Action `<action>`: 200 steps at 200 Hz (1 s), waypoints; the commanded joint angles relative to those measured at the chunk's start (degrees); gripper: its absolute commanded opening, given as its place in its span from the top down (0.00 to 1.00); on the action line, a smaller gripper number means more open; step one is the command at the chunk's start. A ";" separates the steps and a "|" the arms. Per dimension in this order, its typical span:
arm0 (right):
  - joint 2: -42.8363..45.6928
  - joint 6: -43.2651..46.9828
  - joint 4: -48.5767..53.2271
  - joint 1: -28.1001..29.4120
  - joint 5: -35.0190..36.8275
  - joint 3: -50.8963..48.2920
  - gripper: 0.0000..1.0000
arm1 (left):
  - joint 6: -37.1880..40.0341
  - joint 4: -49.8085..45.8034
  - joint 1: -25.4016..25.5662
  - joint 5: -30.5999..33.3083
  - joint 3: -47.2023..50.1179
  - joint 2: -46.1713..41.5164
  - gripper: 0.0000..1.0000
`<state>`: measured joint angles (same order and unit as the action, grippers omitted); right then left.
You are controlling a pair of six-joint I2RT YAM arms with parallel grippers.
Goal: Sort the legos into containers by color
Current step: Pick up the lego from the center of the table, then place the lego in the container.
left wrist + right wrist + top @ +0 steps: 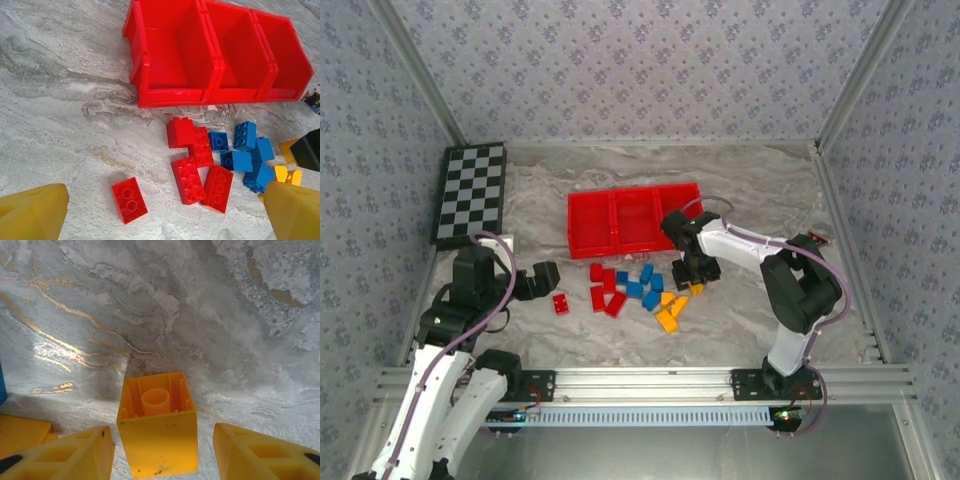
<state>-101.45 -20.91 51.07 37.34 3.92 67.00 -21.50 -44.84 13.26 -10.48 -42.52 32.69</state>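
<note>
The legos lie loose on the marble table in front of the containers, a red tray [576, 226] of three bins [172, 96]. Red bricks [605, 290] lie at the left, blue ones [640, 288] in the middle and yellow ones [670, 316] at the right. One red brick [129, 200] lies apart at the left. My left gripper [545, 280] hovers open by it, fingers wide [165, 216]. My right gripper [161, 446] is low over the table, its open fingers on either side of a yellow brick [159, 440] lying hollow side up, with gaps on both sides.
A black-and-white checkerboard [470, 192] lies at the back left. Patterned walls close in the table on three sides. Another yellow brick [22, 431] lies just left of my right gripper's left finger.
</note>
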 commanded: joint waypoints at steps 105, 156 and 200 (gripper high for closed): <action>6.43 1.52 8.61 2.28 2.14 9.96 0.77 | 0.75 1.16 0.30 0.46 0.34 -0.07 0.00; 8.05 6.21 4.88 -0.29 4.13 18.45 0.74 | 0.58 1.38 0.28 0.48 0.42 0.01 0.00; -2.34 10.01 2.38 -6.12 1.75 26.94 0.79 | 0.58 1.32 0.28 0.52 0.42 0.10 0.00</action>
<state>-97.60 -14.33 54.37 33.76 6.39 89.45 -21.50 -44.80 13.26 -10.48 -42.15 32.73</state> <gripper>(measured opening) 0.271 0.996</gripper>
